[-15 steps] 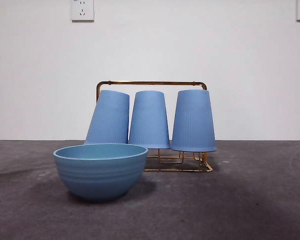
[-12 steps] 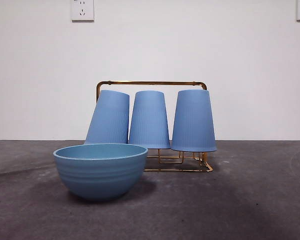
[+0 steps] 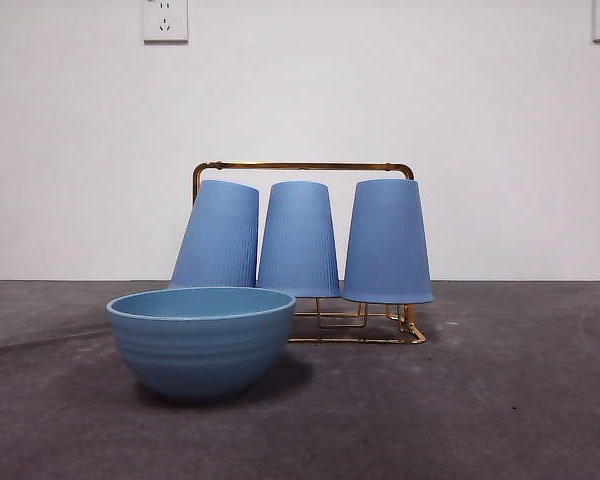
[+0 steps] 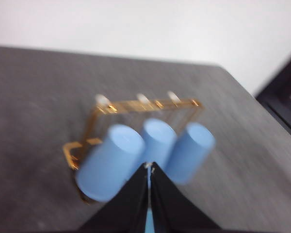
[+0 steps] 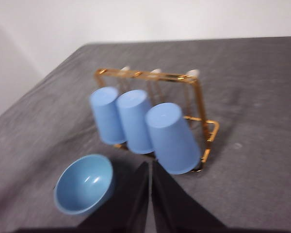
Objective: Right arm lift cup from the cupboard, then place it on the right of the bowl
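Observation:
Three periwinkle-blue ribbed cups stand upside down on the gold wire cupboard (image 3: 302, 166): a left one (image 3: 218, 236) that leans, a middle one (image 3: 298, 240) and a right one (image 3: 386, 242). The blue-teal bowl (image 3: 201, 340) sits on the table in front of the left cup. No arm shows in the front view. My right gripper (image 5: 150, 164) is shut and hangs high above the table, with the cups (image 5: 170, 138), the cupboard (image 5: 200, 99) and the bowl (image 5: 83, 183) beyond it. My left gripper (image 4: 149, 167) is shut and empty, above the cups (image 4: 111, 161).
The dark grey table (image 3: 500, 400) runs to a white wall with two sockets, one at the top left (image 3: 165, 19). A black frame (image 4: 281, 97) stands past the table's edge in the left wrist view.

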Motion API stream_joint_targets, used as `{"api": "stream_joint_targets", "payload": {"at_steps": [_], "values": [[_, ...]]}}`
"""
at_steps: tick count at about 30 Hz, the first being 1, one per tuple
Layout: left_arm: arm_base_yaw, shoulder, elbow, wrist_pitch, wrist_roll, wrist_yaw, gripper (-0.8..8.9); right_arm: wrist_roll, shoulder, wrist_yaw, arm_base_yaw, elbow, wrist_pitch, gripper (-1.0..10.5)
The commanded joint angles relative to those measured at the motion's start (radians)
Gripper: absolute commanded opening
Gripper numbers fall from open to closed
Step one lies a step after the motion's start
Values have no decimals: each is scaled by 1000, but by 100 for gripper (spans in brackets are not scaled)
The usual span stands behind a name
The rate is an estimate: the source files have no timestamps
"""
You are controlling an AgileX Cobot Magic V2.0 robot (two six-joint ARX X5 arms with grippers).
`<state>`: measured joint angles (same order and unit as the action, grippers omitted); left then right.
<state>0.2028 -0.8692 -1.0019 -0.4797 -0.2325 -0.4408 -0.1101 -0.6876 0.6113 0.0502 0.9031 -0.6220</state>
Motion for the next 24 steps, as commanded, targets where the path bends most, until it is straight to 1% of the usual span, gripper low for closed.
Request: {"api": "stream_joint_targets", "payload": {"at_steps": [1, 3, 5, 9, 10, 12, 14, 16, 17, 19, 21, 24], "values": [[15, -47, -69, -77, 103, -86, 7, 69, -59, 20, 35, 48, -11, 12], [26, -67, -84, -110, 149, -108, 7, 71, -83, 21, 60, 57, -7, 12], [35, -74, -84, -112, 175, -106, 7, 78, -98, 21, 80, 57, -8, 12], [41, -74, -84, -103, 189, -106, 8, 80, -115, 17, 99, 57, -6, 18], [41, -74, -84, -104, 191, -106, 14, 80, -116, 16, 99, 57, -6, 38], [41, -74, -84, -103, 192, -106, 81, 80, -116, 12, 99, 57, -6, 127], [41, -74, -84, -103, 192, -106, 190, 75, -115, -1, 99, 57, -4, 252], [41, -74, -84, -103, 192, -106, 344, 65, -116, -11, 99, 57, -4, 373], [41, -74, -84, -103, 192, -106, 415, 64, -116, -10, 99, 57, -4, 411], [41, -74, -84, -104, 190, -106, 507, 58, -116, -10, 99, 57, 1, 445], [41, -74, -84, -105, 188, -106, 528, 58, -116, -9, 100, 57, 8, 452], [41, -74, -84, -106, 187, -107, 528, 50, -122, -9, 110, 57, 14, 476]]}}
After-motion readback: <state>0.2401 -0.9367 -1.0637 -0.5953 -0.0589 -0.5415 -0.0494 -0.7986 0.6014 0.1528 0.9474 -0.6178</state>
